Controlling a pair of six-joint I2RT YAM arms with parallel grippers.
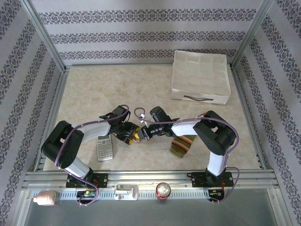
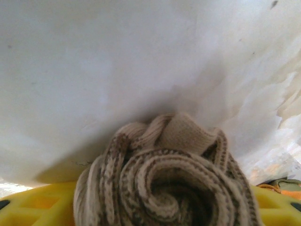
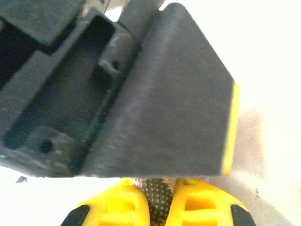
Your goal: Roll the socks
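One brown sock [image 2: 164,183], rolled, pinched in right gripper [image 3: 159,203] (left gripper [image 1: 130,135] straddles it, hold unclear); one olive sock [image 1: 182,144] apart.

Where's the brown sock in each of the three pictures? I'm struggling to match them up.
Top view: the brown sock is near the centre, mostly hidden where the yellow fingers meet.
Left wrist view: the sock sits bottom centre, a rolled-up spiral.
Right wrist view: a patterned sliver of sock shows at the bottom edge, pinched in the right pincer.
Shared landmark: yellow fingers flank the sock in every view.
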